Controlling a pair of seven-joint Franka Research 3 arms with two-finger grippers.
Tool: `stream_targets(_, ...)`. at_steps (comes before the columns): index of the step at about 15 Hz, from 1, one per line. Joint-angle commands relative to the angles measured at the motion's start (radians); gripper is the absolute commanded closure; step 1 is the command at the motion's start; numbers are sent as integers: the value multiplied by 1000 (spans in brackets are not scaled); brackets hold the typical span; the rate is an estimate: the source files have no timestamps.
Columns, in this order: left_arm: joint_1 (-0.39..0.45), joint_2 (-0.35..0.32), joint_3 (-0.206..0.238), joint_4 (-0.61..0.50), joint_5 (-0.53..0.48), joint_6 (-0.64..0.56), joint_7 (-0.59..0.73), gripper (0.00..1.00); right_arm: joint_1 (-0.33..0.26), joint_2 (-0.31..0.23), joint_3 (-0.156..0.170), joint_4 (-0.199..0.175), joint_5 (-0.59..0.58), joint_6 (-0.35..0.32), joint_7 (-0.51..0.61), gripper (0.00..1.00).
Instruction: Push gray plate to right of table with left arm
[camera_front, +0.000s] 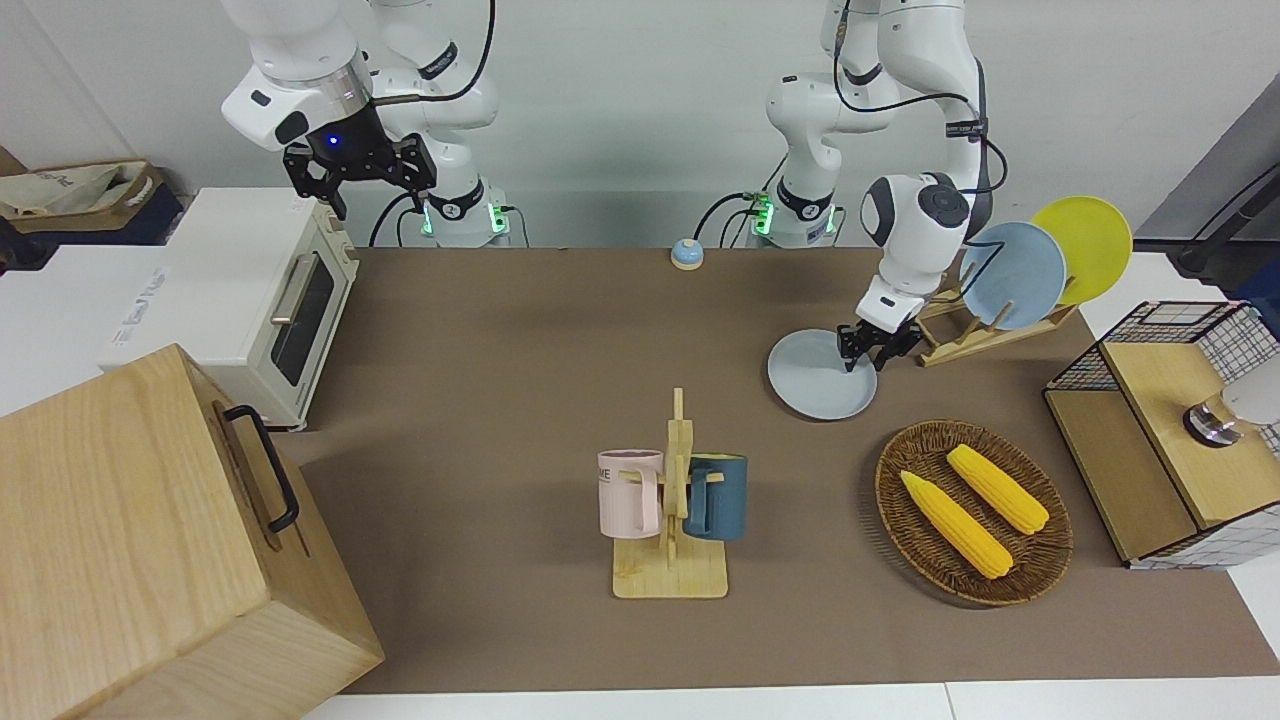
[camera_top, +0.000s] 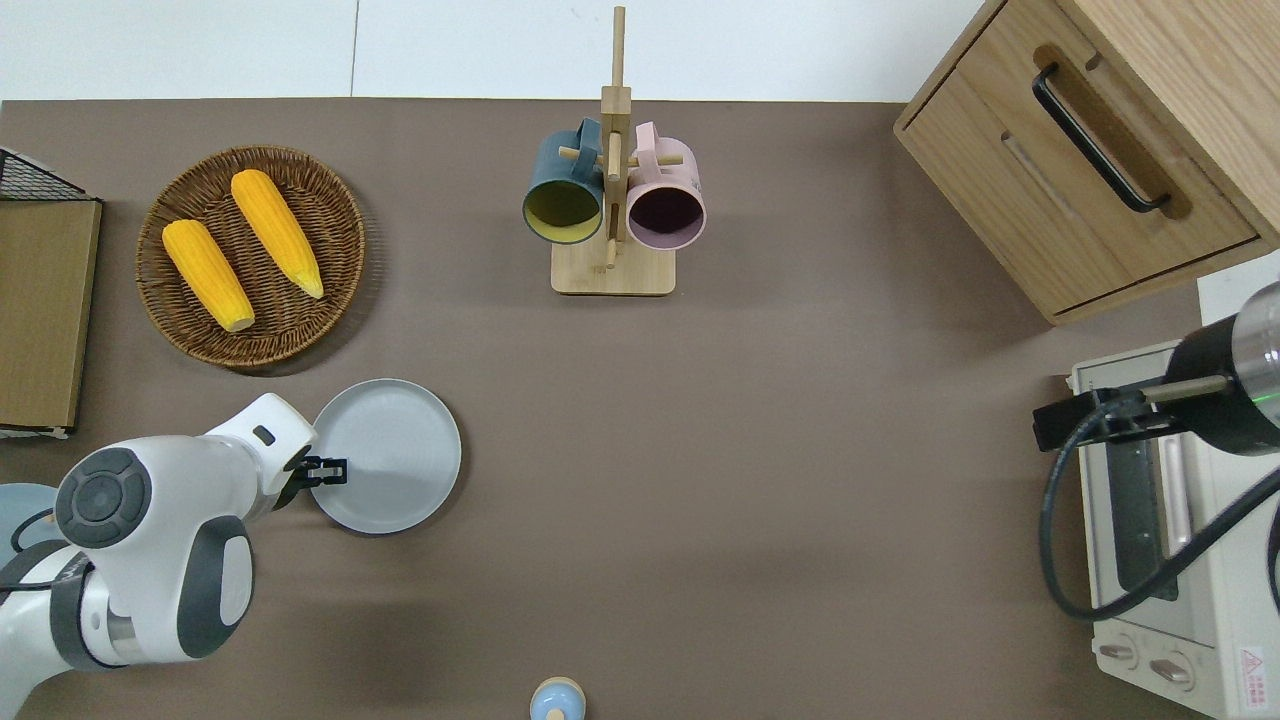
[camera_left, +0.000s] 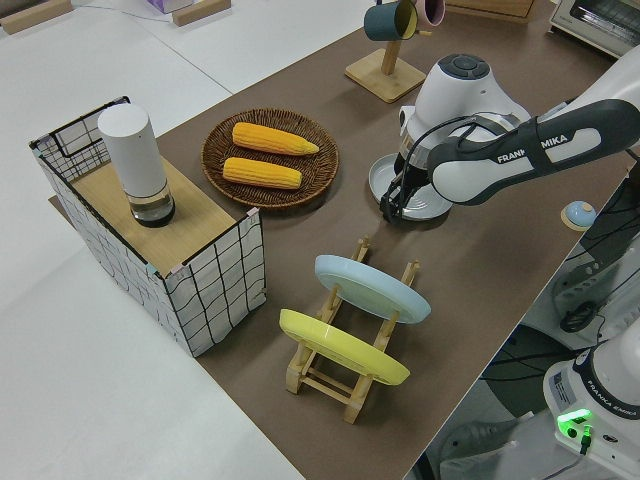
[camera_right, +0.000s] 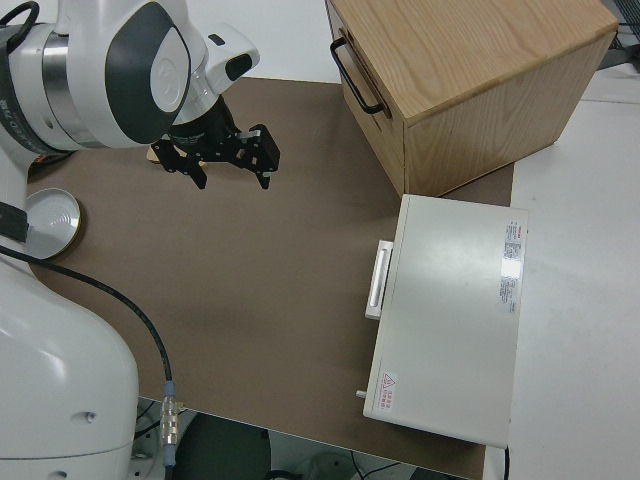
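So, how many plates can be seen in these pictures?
3. The gray plate lies flat on the table, under the left gripper. The blue plate and the yellow plate stand in the wooden rack.

Pale gray plate (camera_top: 392, 450); brown table (camera_top: 760, 480); seemingly matte.
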Motion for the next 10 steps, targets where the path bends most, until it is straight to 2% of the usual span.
stream_targets(1,6,-2,1,-14,-4,28,9,910,-19,-2,16,9,4,-16,12,17)
stream_targets(2,6,-2,1,-14,-4,28,9,994,-20,-2,16,9,4,-16,13,17)
stream_targets(10,6,-2,3,-14,-4,34,9,1000,-19,-2,16,9,4,-16,13,17)
